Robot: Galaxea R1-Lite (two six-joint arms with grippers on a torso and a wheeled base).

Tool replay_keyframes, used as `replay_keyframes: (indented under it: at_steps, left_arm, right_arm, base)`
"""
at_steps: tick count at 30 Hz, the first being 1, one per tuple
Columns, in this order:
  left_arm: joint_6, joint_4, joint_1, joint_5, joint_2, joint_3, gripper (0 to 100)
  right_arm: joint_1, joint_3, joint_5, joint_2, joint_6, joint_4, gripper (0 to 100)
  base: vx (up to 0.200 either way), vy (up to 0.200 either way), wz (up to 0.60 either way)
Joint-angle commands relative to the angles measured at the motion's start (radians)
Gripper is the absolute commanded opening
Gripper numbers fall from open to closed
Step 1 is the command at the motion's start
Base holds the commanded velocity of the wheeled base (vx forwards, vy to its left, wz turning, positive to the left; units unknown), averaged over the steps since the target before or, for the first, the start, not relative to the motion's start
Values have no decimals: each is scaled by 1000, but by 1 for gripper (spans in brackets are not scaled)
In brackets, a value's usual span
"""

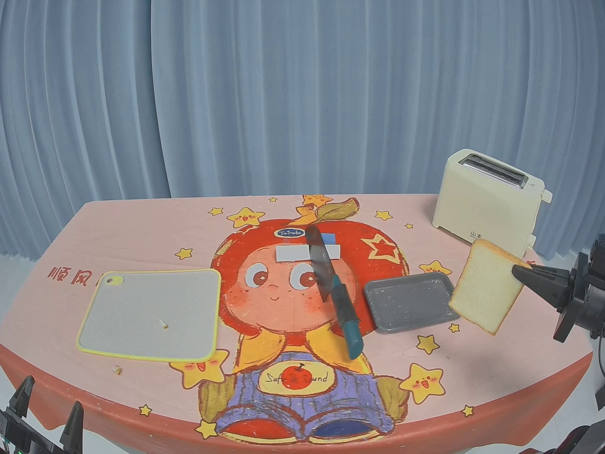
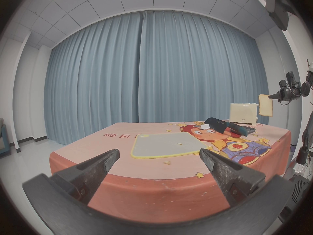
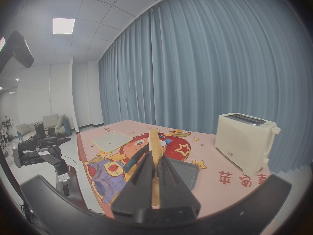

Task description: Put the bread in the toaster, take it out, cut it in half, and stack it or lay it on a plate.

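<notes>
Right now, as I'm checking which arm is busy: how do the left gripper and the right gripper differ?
The right gripper is shut on the bread slice; the left gripper is open and holds nothing. The right gripper is held up by the right edge of the table, near the toaster; the left gripper sits low, off the table's near-left edge. Both are dark and two-fingered.

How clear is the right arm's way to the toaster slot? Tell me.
Likely yes: the right gripper holds the bread in the air beside the toaster, its top slot looks empty, and nothing stands between them.
</notes>
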State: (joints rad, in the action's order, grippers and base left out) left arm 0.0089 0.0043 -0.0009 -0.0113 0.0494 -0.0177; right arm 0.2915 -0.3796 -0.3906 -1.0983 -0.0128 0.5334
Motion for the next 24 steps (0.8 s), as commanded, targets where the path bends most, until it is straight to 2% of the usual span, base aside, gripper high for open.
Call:
replay_keyframes:
  at_steps: [1,10,19,24]
  left_arm:
    - [0,0,-1,1,1,16,100]
    - [0,0,-1,1,1,16,100]
    - [0,0,-1,-1,1,16,100]
    - [0,0,-1,-1,1,16,100]
  right_arm:
    - [3,1,-1,-2,0,0,0]
    - [44,8,-1,3,0,2,0]
    - [46,7,-1,2,-1,2,0]
    - [60,8,-1,0,0,2,0]
  base:
    - [0,200,0]
    - [0,200,0]
    - [0,200,0]
    - [0,0,0]
